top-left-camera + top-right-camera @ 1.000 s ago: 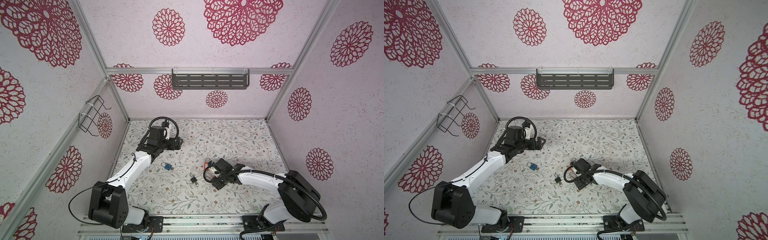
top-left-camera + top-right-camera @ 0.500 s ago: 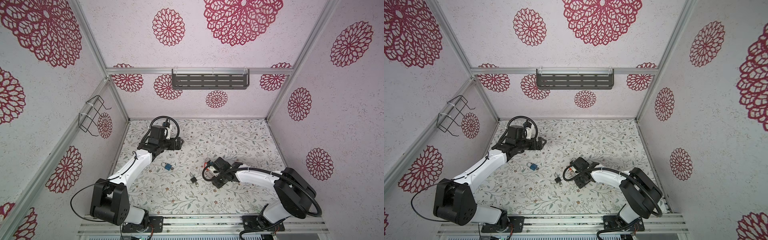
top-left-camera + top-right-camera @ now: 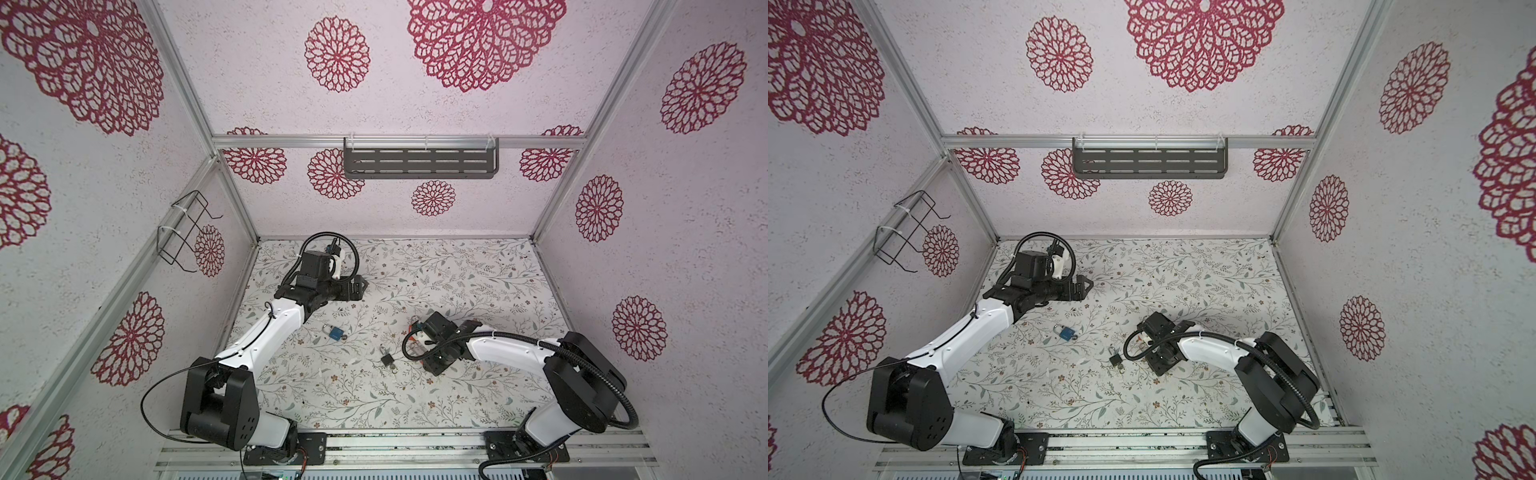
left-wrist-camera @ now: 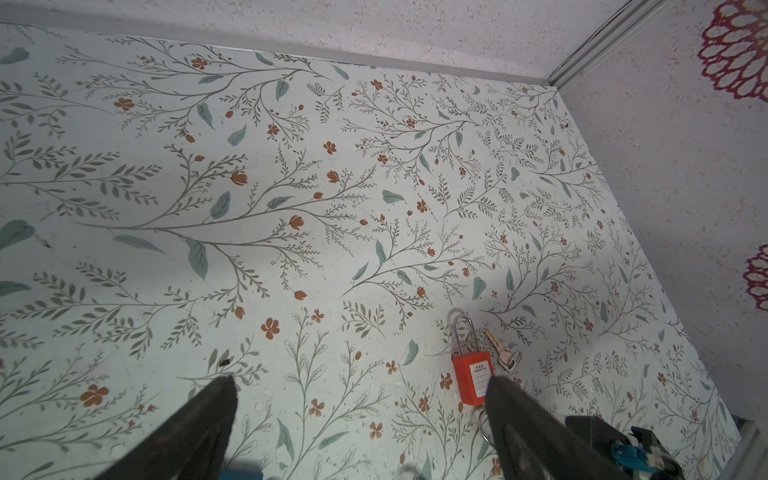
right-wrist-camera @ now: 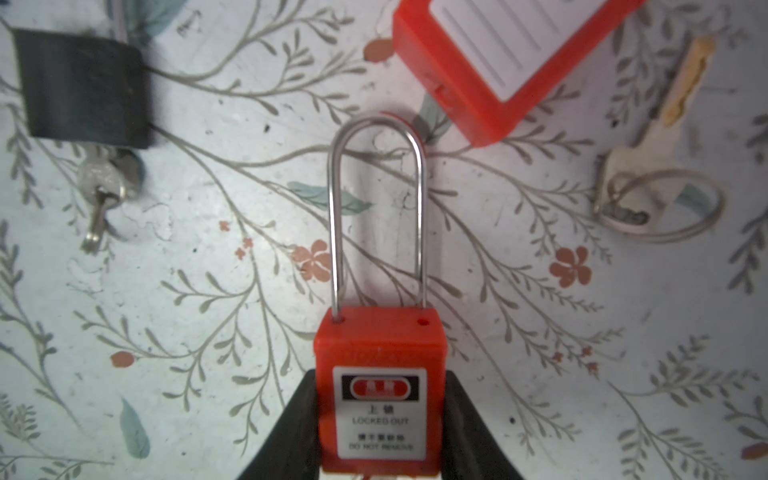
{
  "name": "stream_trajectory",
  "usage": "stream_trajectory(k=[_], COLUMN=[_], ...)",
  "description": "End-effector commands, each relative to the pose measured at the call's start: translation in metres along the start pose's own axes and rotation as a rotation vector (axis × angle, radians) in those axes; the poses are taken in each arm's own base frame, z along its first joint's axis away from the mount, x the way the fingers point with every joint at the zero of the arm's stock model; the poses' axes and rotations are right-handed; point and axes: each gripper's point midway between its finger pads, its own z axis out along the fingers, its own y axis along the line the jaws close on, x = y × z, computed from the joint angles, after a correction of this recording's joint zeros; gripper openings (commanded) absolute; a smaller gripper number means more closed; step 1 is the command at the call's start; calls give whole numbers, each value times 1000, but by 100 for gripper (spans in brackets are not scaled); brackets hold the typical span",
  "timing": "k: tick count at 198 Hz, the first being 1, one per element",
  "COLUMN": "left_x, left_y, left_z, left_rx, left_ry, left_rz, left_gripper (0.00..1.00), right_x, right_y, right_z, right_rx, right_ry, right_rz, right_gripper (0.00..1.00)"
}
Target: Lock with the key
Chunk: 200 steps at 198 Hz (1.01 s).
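Note:
My right gripper [image 5: 380, 376] is shut on the body of a red padlock [image 5: 380, 345]. The padlock's label faces the camera. Its long steel shackle [image 5: 336, 208] is raised, and one leg stands out of its hole. A pale key on a wire ring [image 5: 623, 166] lies on the floor beside it. In both top views the right gripper [image 3: 417, 337] [image 3: 1147, 338] is low over the middle of the floor. My left gripper [image 4: 360, 380] [image 3: 359, 286] hangs open and holds nothing, far back on the left.
A second red padlock [image 5: 498, 54] [image 4: 471, 376] lies just beyond the held one. A black padlock [image 5: 83, 87] [image 3: 387, 360] with a small key in it lies to the left. A blue padlock [image 3: 334, 332] [image 3: 1067, 332] lies further left. Walls enclose the floral floor [image 3: 457, 282].
The right gripper's jaws have closed in onto the red padlock, and the arm has shifted slightly left. The left arm has barely moved and its gripper stays open.

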Motion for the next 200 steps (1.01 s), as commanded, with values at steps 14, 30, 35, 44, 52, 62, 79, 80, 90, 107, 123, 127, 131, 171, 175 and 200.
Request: stream_trajectory(k=[14, 30, 35, 44, 52, 62, 79, 80, 90, 107, 123, 127, 131, 171, 175, 200], left_x=[-20, -24, -24, -26, -27, -27, -26, -26, -23, -12, -4, -2, 0, 7, 8, 17], left_y=[-16, -22, -24, -29, -33, -35, -39, -39, -45, -66, -78, -82, -85, -103, -106, -119], left_z=[-18, -22, -24, -28, -30, -33, -38, -39, -42, -46, -49, -50, -50, -57, -57, -54], left_rx=[42, 66, 75, 95, 109, 117, 130, 133, 168, 298, 388, 413, 434, 535, 541, 582], left_ry=[-4, -1, -1, -3, -3, 2, 20, 20, 36, 71, 78, 73, 70, 54, 59, 116], left_rz=[68, 94, 102, 117, 129, 138, 148, 149, 155, 177, 191, 201, 210, 261, 269, 294], left_gripper=[93, 84, 82, 78, 73, 71, 71, 72, 72, 72, 69, 67, 65, 60, 60, 56], right_x=[-25, -29, -31, -36, -42, -49, -63, -63, -69, -78, -87, -89, -92, -104, -105, -109], right_y=[14, 15, 15, 15, 15, 13, 9, 9, 7, 3, 0, -1, -2, -6, -6, -2], right_z=[-48, -61, -66, -73, -80, -89, -106, -107, -116, -128, -140, -142, -144, -157, -158, -165], right_rx=[-34, -25, -17, -12, -3, 24, 65, 67, 92, 144, 192, 207, 221, 295, 298, 290], right_ry=[-129, -157, -170, -199, -232, -276, -364, -370, -415, -487, -552, -568, -583, -654, -660, -698], right_rz=[-78, -112, -124, -150, -174, -196, -243, -246, -283, -351, -407, -416, -428, -498, -497, -511], right_gripper=[24, 24, 23, 22, 20, 19, 19, 19, 19, 19, 19, 18, 17, 17, 17, 17])
